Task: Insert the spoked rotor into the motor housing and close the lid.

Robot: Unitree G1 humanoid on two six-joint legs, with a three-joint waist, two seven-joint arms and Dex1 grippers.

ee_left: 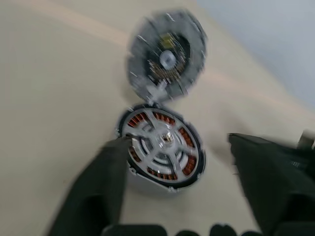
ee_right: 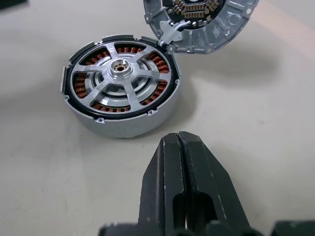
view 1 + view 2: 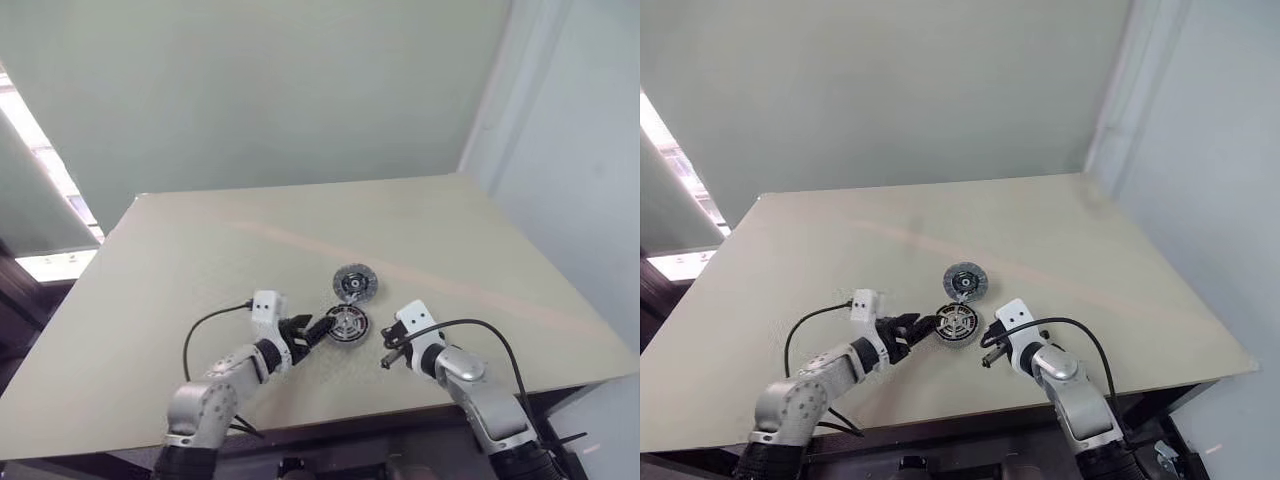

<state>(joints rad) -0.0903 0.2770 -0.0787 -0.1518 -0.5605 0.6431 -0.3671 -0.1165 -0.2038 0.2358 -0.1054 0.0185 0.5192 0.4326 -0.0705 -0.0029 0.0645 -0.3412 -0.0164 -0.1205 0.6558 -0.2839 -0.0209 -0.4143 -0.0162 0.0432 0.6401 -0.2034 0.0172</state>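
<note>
Motor housing (image 2: 120,83) on table (image 3: 200,260), near its front edge, w/ spoked rotor (image 2: 119,71) already seated inside over copper windings. Lid (image 3: 354,283) flat on table just behind housing, edge touching housing rim. Left gripper (image 3: 318,330) at housing's left side, fingers (image 1: 103,182) spread apart, one at rim. Right gripper (image 3: 384,361) just right of housing, apart from it, fingers pressed together, empty.
</note>
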